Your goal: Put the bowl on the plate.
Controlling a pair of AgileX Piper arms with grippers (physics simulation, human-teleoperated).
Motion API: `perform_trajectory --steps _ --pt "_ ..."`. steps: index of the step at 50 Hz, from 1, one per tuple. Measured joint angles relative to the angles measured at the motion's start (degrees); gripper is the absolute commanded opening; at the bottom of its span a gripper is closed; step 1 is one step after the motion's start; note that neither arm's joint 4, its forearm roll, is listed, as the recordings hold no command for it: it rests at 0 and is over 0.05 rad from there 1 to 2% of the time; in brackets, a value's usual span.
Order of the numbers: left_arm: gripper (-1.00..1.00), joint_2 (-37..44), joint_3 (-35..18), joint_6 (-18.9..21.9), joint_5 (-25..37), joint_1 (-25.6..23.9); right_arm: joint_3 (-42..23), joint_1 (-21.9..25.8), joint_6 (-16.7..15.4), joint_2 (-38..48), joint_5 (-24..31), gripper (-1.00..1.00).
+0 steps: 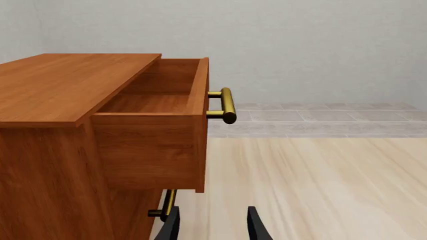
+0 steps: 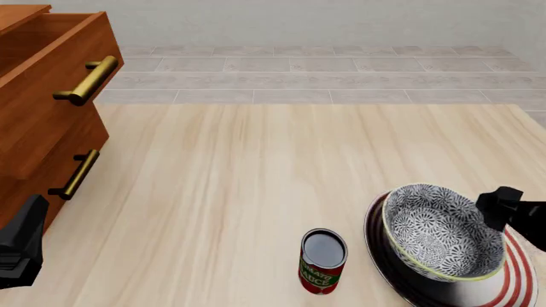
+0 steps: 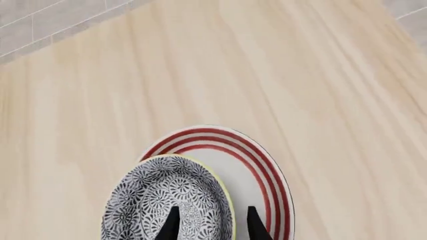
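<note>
Bowl (image 2: 442,233) and right gripper (image 3: 209,222) meet at the near right of the table, where the coming move is decided: in the right wrist view the two dark fingertips (image 3: 171,225) straddle the bowl's pale rim, one inside the patterned wall and one outside, so the gripper reads as open around the bowl's rim rather than clenched. The bowl sits over the plate (image 2: 514,278), tilted, its rim higher on the gripper's side; whether its base already rests on the plate's surface cannot be told from these views. From the gripper, the bowl lies straight ahead along the fingers and the red-ringed plate spreads beneath and beyond it, so what remains is probably to draw the open gripper away from the bowl. Just beside the plate stands a can (image 2: 323,261), near enough to be knocked. The left gripper (image 1: 212,225) is well apart at the near left edge, fingers spread and holding nothing. Farther off stands a wooden cabinet (image 2: 38,128) with its top drawer (image 1: 157,107) pulled open.
</note>
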Motion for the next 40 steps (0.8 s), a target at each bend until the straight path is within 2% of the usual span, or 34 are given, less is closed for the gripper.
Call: perform_trajectory --steps 21,40 --pt "1.0 0.0 0.0 0.0 0.0 0.0 -9.1 -0.8 -3.0 -3.4 7.9 1.0" --pt "1.0 0.0 0.0 0.0 0.0 0.0 -16.3 0.8 -4.8 -4.9 13.1 1.0"
